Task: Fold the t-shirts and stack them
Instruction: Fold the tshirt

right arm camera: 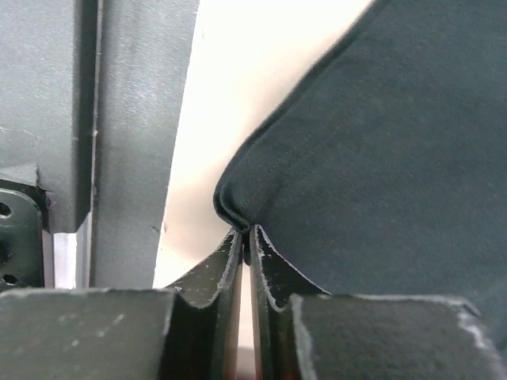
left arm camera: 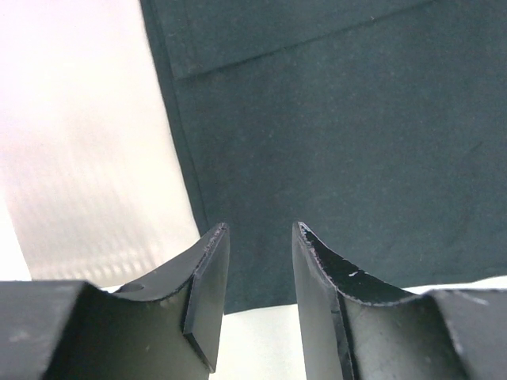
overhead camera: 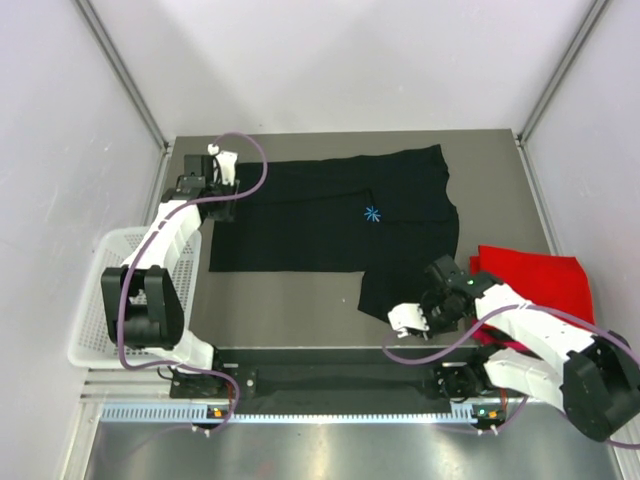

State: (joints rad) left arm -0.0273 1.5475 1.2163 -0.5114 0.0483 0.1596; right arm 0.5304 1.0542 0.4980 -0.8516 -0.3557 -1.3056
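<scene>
Black t-shirt (overhead camera: 320, 225) lies spread flat on the grey surface (overhead camera: 300, 310) in the top view, with a red t-shirt (overhead camera: 535, 280) just beside it on the right and a white basket (overhead camera: 95, 300) at the left edge. The left arm (overhead camera: 170, 240) reaches toward the shirt's near left corner. The right arm (overhead camera: 520, 320) reaches its near right corner. Left wrist view: the left jaws stand apart over the shirt's edge, holding nothing. Right wrist view: the right jaws are pinched together on the shirt's corner.

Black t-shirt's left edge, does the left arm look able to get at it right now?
Probably yes. The left gripper is open and poised right at the left edge of the black t-shirt, with nothing between them.
</scene>
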